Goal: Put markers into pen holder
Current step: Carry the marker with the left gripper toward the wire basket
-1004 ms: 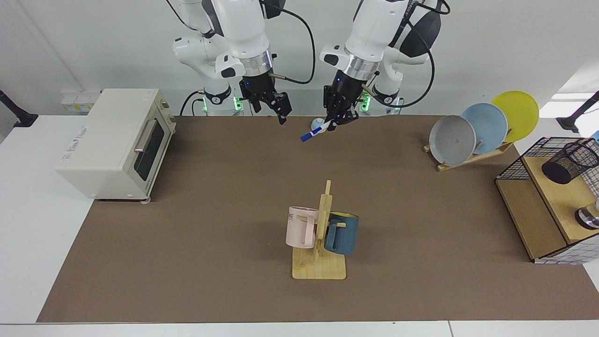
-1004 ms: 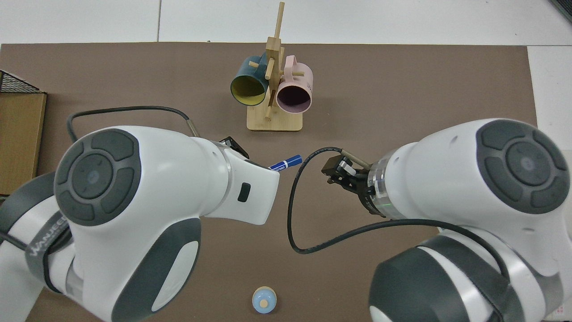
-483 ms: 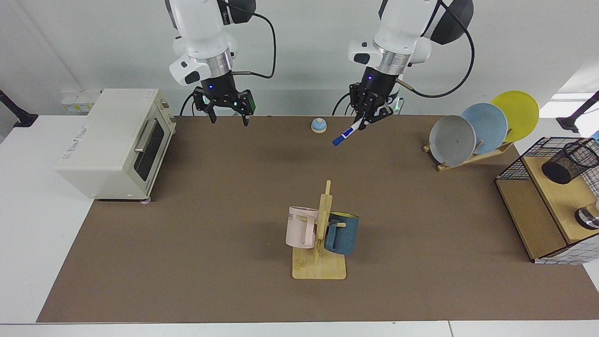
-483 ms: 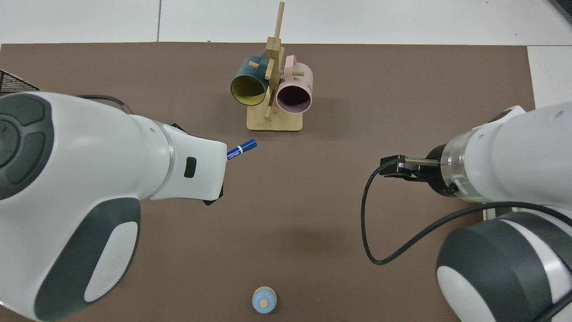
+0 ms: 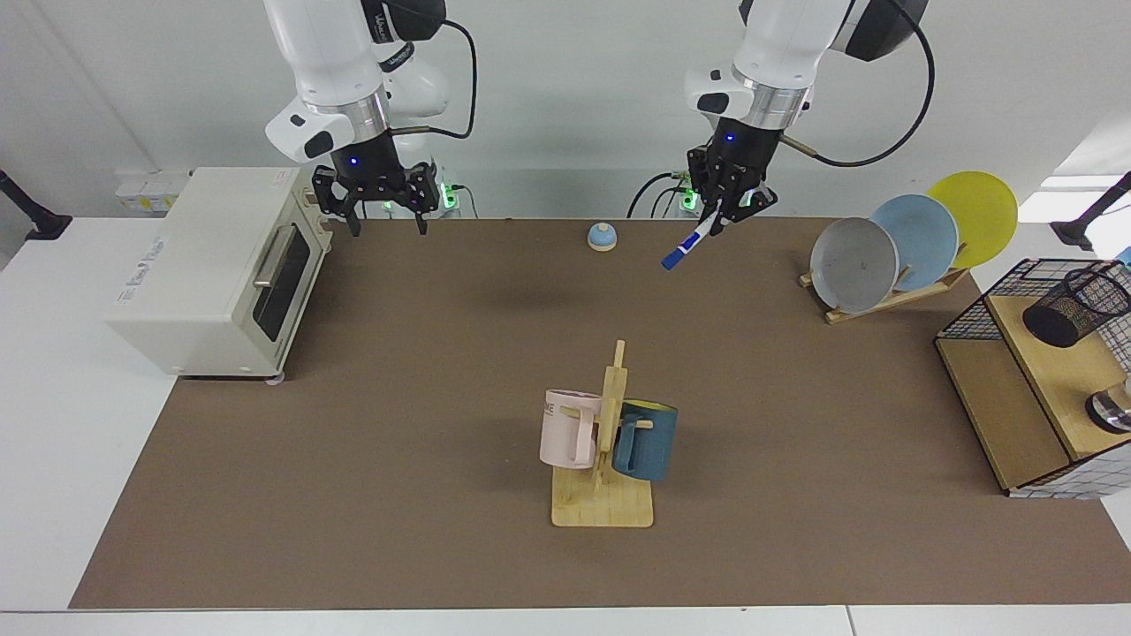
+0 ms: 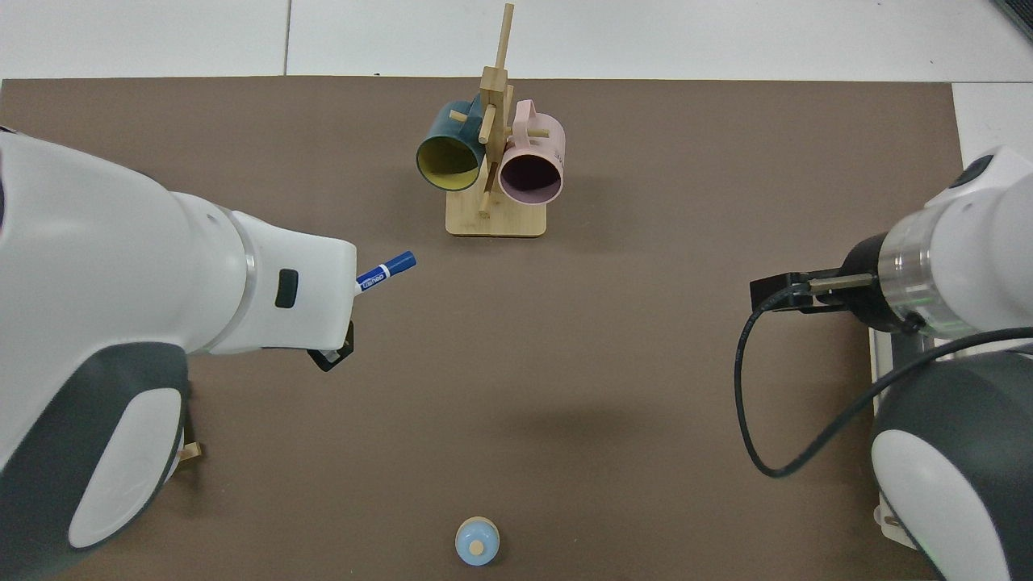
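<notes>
Nearest the facing camera, the mug rack [image 5: 603, 468] stands on the brown mat [image 5: 398, 495] with 2 mugs hung on it: the pink mug [image 5: 570, 428] and the blue mug [image 5: 647, 439]; this rack serves as the landmark below.

To the side of the rack, at the mat's edge on the facing view's right, the wire basket [image 5: 981, 314] holds the pen holder [image 5: 1074, 305], which leans inside it, with a silver container [image 5: 1111, 411] close by; no marker is visible in the holder.

Beyond the rack and toward the basket side, the left gripper [image 5: 730, 209] hangs above the mat; its jaws pinch the upper end of the marker [image 5: 692, 243], whose blue cap points down and toward the rack; in the top view the marker [image 6: 386, 271] juts from under the arm's wrist.

Over the last second this gripper has travelled from above the middle of the mat toward the plate rack [image 5: 892, 296] and has risen; judgement: transport to the holder is under way, roughly 1 third done, and the marker must be tipped nearer upright before insertion.

Farthest from the rack on the other side, the right gripper [image 5: 386, 196] waits beside the toaster oven [image 5: 221, 269] with jaws spread and empty; it has withdrawn there from the centre, which leaves the left arm's route clear.
</notes>
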{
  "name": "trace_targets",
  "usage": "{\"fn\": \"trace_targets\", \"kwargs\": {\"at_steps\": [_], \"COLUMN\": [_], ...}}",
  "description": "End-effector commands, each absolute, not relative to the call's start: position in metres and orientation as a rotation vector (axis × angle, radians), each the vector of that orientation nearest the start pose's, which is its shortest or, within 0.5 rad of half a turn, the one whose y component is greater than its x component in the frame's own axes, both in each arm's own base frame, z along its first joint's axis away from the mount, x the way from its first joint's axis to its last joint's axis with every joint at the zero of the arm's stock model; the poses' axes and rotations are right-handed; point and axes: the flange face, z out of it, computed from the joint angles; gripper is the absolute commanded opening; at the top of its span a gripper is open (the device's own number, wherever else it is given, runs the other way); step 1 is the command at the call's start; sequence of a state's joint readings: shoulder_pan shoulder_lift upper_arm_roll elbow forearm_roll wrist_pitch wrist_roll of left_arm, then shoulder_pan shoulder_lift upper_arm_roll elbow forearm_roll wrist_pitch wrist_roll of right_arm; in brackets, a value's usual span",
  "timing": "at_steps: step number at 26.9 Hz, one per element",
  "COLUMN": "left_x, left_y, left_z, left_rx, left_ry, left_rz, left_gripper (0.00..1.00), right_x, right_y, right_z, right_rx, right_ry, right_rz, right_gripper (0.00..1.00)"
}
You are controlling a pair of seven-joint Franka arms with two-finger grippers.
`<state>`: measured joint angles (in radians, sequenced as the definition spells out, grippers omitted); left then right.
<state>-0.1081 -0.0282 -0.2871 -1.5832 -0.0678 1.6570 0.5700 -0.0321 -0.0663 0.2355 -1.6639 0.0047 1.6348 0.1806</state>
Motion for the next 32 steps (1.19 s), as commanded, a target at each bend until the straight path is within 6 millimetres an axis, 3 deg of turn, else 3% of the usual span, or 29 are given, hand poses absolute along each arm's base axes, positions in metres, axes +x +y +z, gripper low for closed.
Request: {"fn": "trace_targets", "kwargs": {"at_steps": [1,8,16,20,25,32], "left_x": [0.505,0.504,0.518,0.523,0.532,0.544], "left_y": [-0.215,-0.192,-0.117,-0.095,-0.048,0.007], "left_z": [0.651,0.657,0.662,0.665,0.668,0.675], "left_rx": [-2.814,-2.718,-2.619,-2.497,-2.402,-2.218], "left_ry": [1.444,1.364,1.225,1.31,1.405,1.607], "left_rz": [-0.118,-0.019,0.096,0.142,0.191,0.203], "left_gripper": [0.0,0.0,0.0,0.0,0.0,0.0], "right_x": [0.554,0.556,0.553,0.538,0.523,0.51], "right_y": [0.107,0.11,0.101,0.092,0.08,0.082], "right_z": [0.644,0.647,0.647,0.64,0.635,0.632], "right_rx": [-3.181,-3.195,-3.2,-3.204,-3.216,-3.206], "right_ry": [-0.145,-0.194,-0.204,-0.149,-0.115,-0.11], "right_rz": [-0.009,-0.006,-0.004,0.038,0.06,0.076], "right_gripper": [0.99,0.99,0.99,0.99,0.99,1.0]}}
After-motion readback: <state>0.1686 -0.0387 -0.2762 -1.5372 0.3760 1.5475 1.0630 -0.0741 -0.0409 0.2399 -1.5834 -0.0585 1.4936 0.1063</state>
